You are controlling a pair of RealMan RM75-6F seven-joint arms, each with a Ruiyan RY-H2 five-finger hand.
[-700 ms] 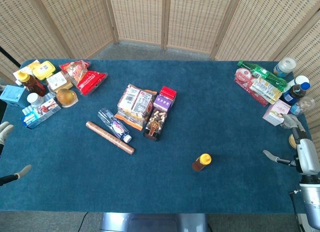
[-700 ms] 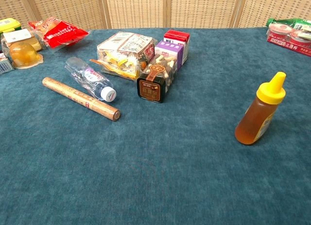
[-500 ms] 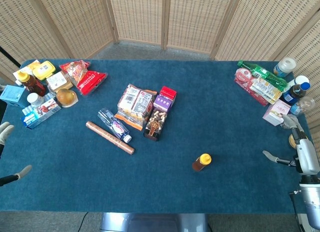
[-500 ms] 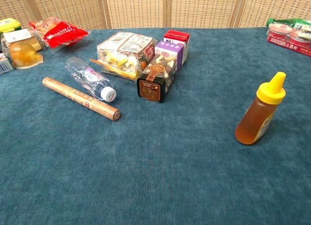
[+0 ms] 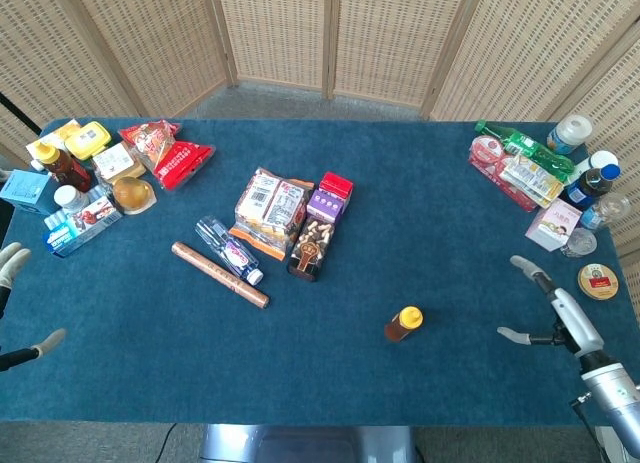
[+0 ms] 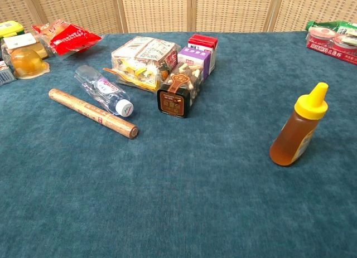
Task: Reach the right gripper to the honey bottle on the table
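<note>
The right hand [image 5: 556, 313] hovers with fingers apart, holding nothing. The honey bottle [image 5: 404, 324] stands upright well beyond its fingertips, toward the table's middle. A fast, low sweep could topple the narrow bottle.

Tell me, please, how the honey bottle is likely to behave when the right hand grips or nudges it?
The honey bottle stands upright, tall and tapering to a yellow spout, so a sideways nudge may tip it. It looks nearly full, so probably heavy for its size. Its smooth plastic wall may squeeze or slip in the right hand.
</note>
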